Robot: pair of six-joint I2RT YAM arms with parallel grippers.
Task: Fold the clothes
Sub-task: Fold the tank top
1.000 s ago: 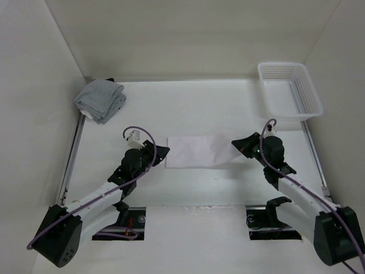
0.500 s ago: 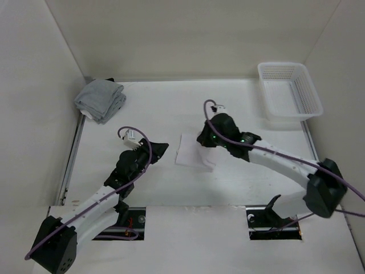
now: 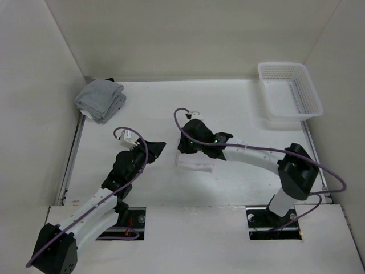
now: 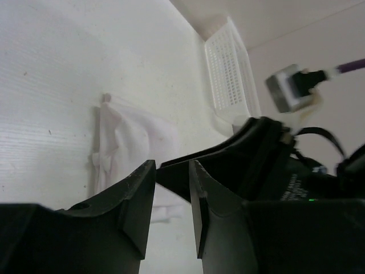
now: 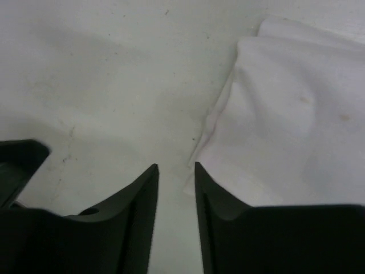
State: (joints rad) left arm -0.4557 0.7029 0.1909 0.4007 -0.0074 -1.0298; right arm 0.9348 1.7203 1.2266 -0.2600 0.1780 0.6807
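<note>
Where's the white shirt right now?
Top view: the thin white cloth garment lies in the middle of the white table, beside the right hand, with the left hand just to its left.

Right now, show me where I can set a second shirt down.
Barest: the back of the table, between the grey cloth bundle and the basket. Also free: the patch between the basket and the right arm. Crowded: the middle, where the left gripper and right gripper flank the white garment.

Open table spans upper centre; grey bundle blocks upper left, basket upper right; right arm crosses centre beside the clothes.
</note>
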